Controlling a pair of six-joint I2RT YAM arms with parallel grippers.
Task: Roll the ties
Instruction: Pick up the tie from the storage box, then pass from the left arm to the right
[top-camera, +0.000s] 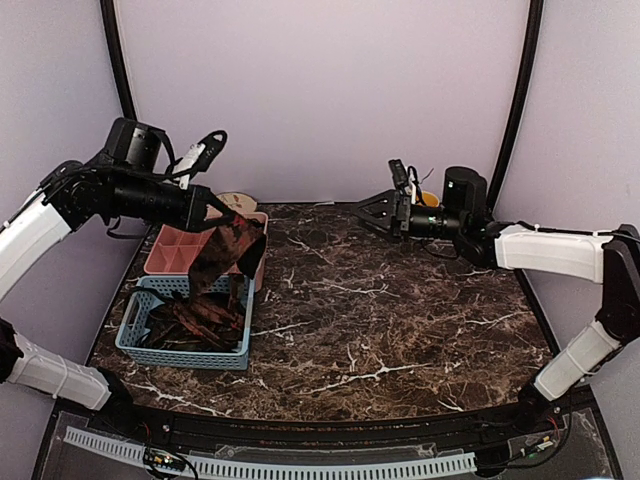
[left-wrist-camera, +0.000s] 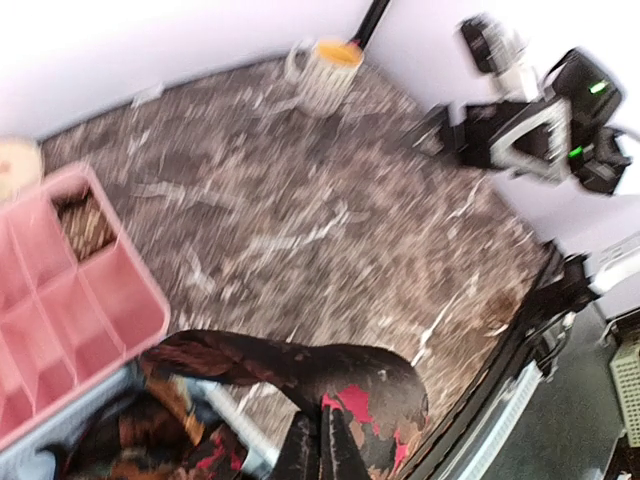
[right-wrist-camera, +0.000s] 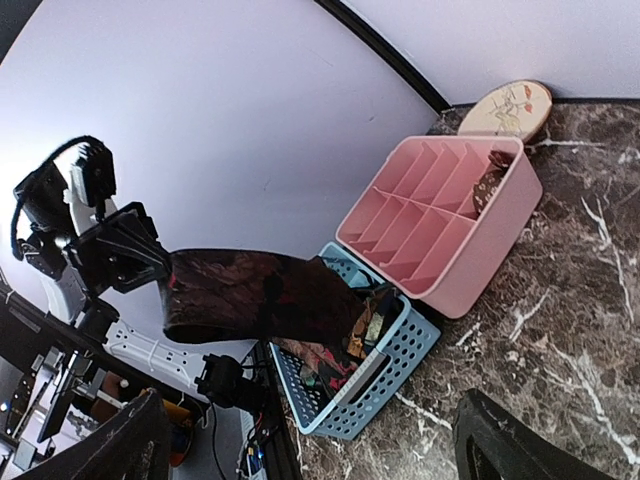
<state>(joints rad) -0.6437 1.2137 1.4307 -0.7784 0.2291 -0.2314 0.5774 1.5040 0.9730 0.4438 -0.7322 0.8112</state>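
My left tool (top-camera: 207, 212) is clamped on one end of a reddish-brown patterned tie (top-camera: 228, 252), held up in the air above the bins. Its other end trails down into the blue basket (top-camera: 190, 358). A heap of loose ties (top-camera: 195, 318) lies unrolled in that basket. Just behind it, the pink divided organiser (top-camera: 165, 262) has one compartment with a dark bundle (right-wrist-camera: 489, 187) in it, which I take for a single finished roll. The other compartments look bare. The bench (top-camera: 400, 320) carries no tie laid out flat. My right tool (top-camera: 365, 210) hangs above the far side, jaws spread wide and holding nothing. I judge the job barely begun, with nearly every tie left.
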